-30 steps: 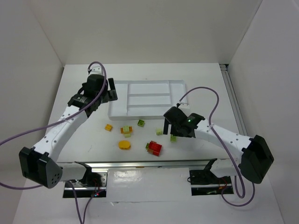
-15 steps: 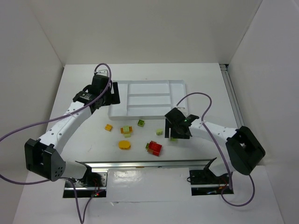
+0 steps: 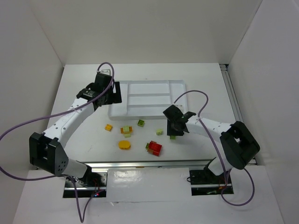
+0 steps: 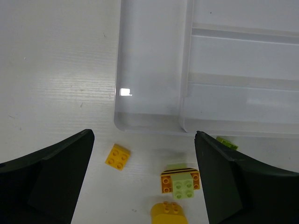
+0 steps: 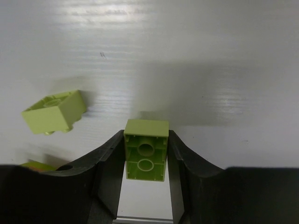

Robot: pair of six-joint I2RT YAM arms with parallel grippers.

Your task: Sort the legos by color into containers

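My right gripper [image 5: 145,156] is shut on a lime green lego [image 5: 145,150], both fingers pressed against its sides just over the table; from above it shows at the gripper's tip [image 3: 173,136]. A second lime lego [image 5: 53,112] lies tipped to its left. My left gripper [image 4: 144,156] stands open above the table at the white tray's [image 4: 149,112] left end, holding nothing. Below it lie a yellow lego [image 4: 117,156], an orange lego with a lime one on top [image 4: 181,182] and a rounded yellow-orange lego [image 4: 169,212]. A red lego [image 3: 154,148] lies near the front.
The white tray [image 3: 117,112] lies at the table's middle back, and its compartments look bare. A green lego [image 3: 140,123] sits just in front of it. A metal rail [image 3: 145,164] runs along the near edge. White walls enclose the table.
My right gripper has closed its fingers on the lime green lego. My left gripper has shifted slightly right, toward the tray's left end, still open.
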